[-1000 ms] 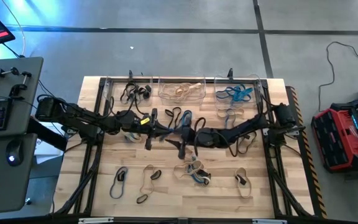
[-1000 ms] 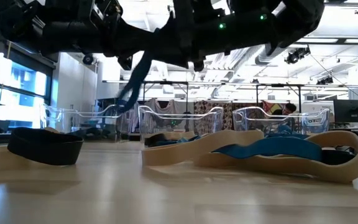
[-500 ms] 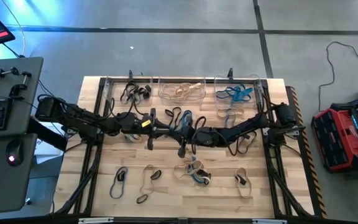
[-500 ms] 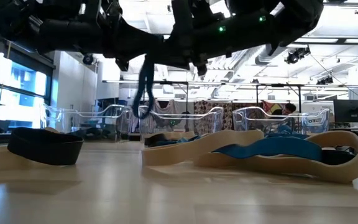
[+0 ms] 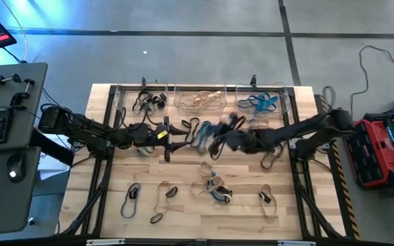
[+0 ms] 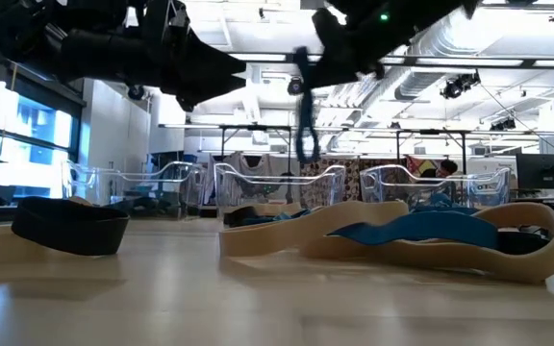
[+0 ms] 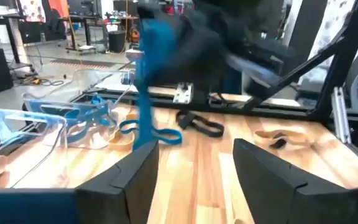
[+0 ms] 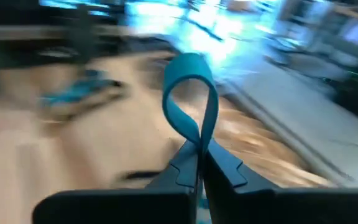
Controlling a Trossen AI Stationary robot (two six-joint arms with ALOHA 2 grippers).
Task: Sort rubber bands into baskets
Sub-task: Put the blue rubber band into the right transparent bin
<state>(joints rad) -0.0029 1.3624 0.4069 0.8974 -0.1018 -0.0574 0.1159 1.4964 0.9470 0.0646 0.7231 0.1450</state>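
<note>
My right gripper [image 8: 199, 155] is shut on a blue rubber band [image 8: 191, 93] above the table's middle [image 5: 219, 139]. In the low view the band [image 6: 306, 125] dangles well above the wood. My left gripper [image 7: 194, 168] stands open just left of it [image 5: 173, 140], with nothing between its fingers, and the band [image 7: 145, 93] hangs beyond them. Three clear baskets line the far edge: one with black bands [image 5: 146, 101], one with tan bands [image 5: 200, 99], one with blue bands [image 5: 262, 101]. My right gripper pinches the blue band between its two fingertips, the loop's two strands pressed together [image 8: 199, 144]. A rounded loop [image 8: 190, 65] stands out past the tips. The band is lifted clear of the table and hangs slack below the fingers [image 6: 306, 144].
Loose bands lie near the front edge [image 5: 132, 195], [image 5: 214, 188], [image 5: 265, 198], before the baskets [image 5: 195, 128], [image 5: 252, 126] and close to the low camera [image 6: 421, 231]. Black frame bars [image 5: 299, 198] run along both table sides.
The blue band has passed from my left gripper to my right. My left gripper has opened and let go, staying where it was. My right gripper has shut on the band, then risen and swung toward the far right, carrying the hanging band with it.
</note>
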